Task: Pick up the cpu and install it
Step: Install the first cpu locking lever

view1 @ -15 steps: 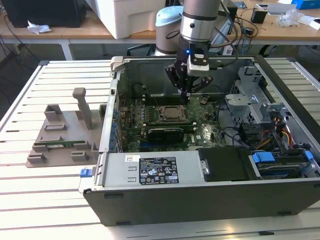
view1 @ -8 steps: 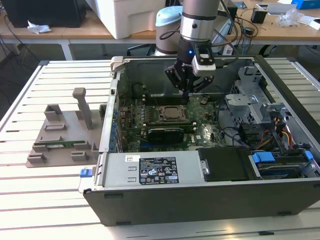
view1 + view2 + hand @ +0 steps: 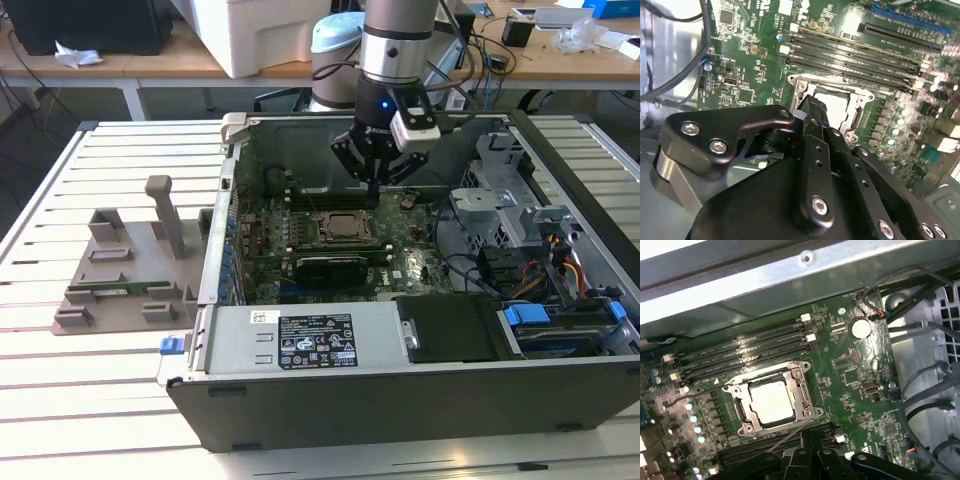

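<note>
CPU (image 3: 771,401) sits flat inside the dark metal-framed socket (image 3: 802,390) on the green motherboard (image 3: 850,365), its pale silver top showing plainly in the first wrist view and partly, behind the black fingers (image 3: 812,125), in the second wrist view; the end effector (image 3: 375,183) hangs just above the board beside the socket, and its fingers look drawn together with nothing pinched between them. From the exterior view the black jaws point down into the open computer case (image 3: 400,400), a little toward the far side of the socket, with the silver arm (image 3: 397,35) rising straight up from them. Next to the socket run the long black memory slots (image 3: 745,352), and a round coin battery (image 3: 860,328) lies near the board's corner, with dark cables (image 3: 920,395) trailing past it. Toward the exterior view's right the case holds a metal drive cage (image 3: 510,190), blue-tabbed drive bays (image 3: 560,325) and a bundle of coloured wires (image 3: 565,265). The case rests on a pale slatted surface (image 3: 60,410), and off to the exterior view's left stands a grey fixture tray (image 3: 110,270) carrying a narrow green memory stick (image 3: 115,291), close beside the case
</note>
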`<action>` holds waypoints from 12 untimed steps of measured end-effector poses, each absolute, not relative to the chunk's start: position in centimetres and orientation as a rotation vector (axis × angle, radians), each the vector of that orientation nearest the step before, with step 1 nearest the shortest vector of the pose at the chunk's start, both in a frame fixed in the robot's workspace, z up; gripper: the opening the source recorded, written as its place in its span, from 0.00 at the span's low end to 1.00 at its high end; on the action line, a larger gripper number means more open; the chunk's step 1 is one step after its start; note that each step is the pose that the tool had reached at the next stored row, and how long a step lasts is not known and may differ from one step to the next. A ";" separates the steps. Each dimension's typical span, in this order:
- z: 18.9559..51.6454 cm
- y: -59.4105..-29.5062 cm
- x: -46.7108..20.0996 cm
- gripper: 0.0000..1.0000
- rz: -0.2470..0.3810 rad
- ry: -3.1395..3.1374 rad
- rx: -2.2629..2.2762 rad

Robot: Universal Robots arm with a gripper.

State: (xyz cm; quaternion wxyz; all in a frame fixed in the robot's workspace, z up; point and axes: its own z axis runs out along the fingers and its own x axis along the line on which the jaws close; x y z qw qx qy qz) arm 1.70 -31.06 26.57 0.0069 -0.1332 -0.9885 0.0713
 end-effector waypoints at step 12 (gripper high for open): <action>26.6 -31.1 1.7 0.11 0.119 -3.130 -0.158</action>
